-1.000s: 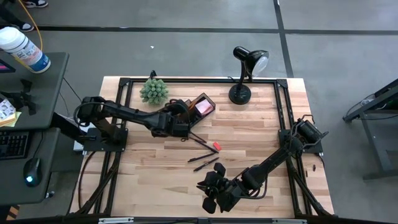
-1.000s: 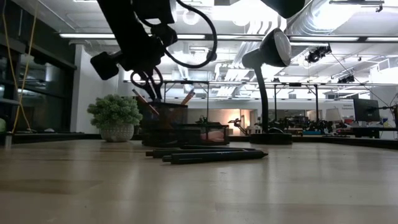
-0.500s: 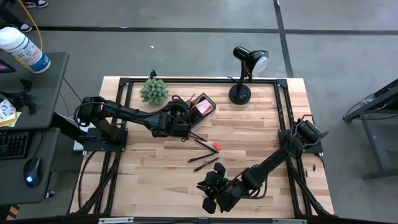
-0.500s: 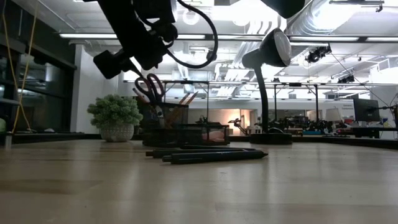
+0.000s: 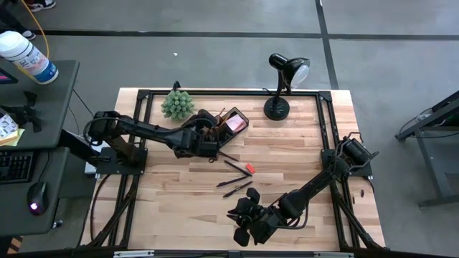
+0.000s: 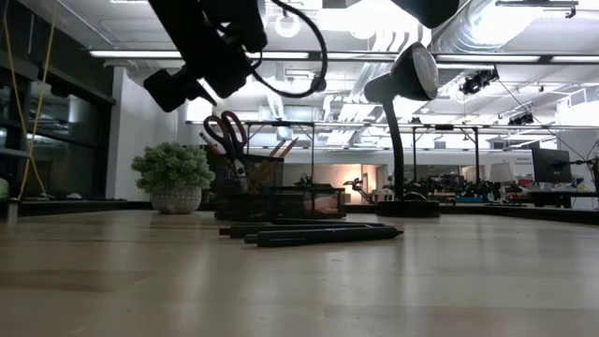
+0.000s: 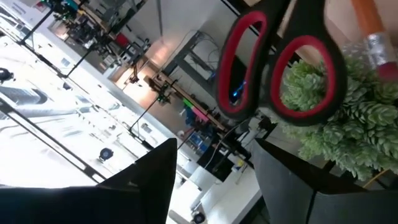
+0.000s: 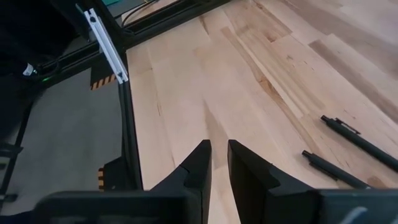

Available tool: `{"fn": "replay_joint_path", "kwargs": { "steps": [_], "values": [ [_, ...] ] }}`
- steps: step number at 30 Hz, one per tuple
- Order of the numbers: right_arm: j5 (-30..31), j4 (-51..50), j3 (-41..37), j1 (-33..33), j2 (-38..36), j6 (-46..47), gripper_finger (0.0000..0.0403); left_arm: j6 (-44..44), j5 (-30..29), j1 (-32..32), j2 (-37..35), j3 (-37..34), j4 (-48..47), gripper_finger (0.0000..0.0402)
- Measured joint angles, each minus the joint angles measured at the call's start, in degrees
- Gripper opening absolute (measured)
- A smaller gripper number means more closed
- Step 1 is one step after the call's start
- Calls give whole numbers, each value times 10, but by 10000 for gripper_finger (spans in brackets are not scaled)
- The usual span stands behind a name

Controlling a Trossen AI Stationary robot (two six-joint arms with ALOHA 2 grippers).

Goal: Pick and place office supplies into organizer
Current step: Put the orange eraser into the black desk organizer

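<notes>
The red-handled scissors stand in the black organizer with their handles up, beside orange pencils. A pink sticky-note pad lies in the organizer too. My left gripper is open just short of the scissor handles and touches nothing; in the high view it is on the organizer's left side. Black pens and a small red eraser lie on the table. My right gripper is shut and waits near the table's near edge.
A small green plant stands left of the organizer at the far edge. A black desk lamp stands at the far right. A black frame borders the table. Bare wood lies between the pens and my right gripper.
My left gripper has opened and let go of the scissors, which have dropped a little and now stand on their own in the organizer, handles up. The gripper has since swung slightly up and away from the handles. My right arm has kept still.
</notes>
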Motion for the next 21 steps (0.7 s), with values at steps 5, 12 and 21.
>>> {"fn": "replay_joint_path", "kwargs": {
  "steps": [5, 12, 21],
  "values": [
    [-15, -6, 0, 0, 0, 5, 48, -32, 14, 0, -5, 62, -24, 191],
    [-23, -30, 0, 0, 0, 5, 44, -62, 126, 0, -10, 206, -55, 186],
    [-61, -53, 0, 0, 0, 24, 35, -281, 293, -11, -30, 346, -154, 177]
  ]
}}
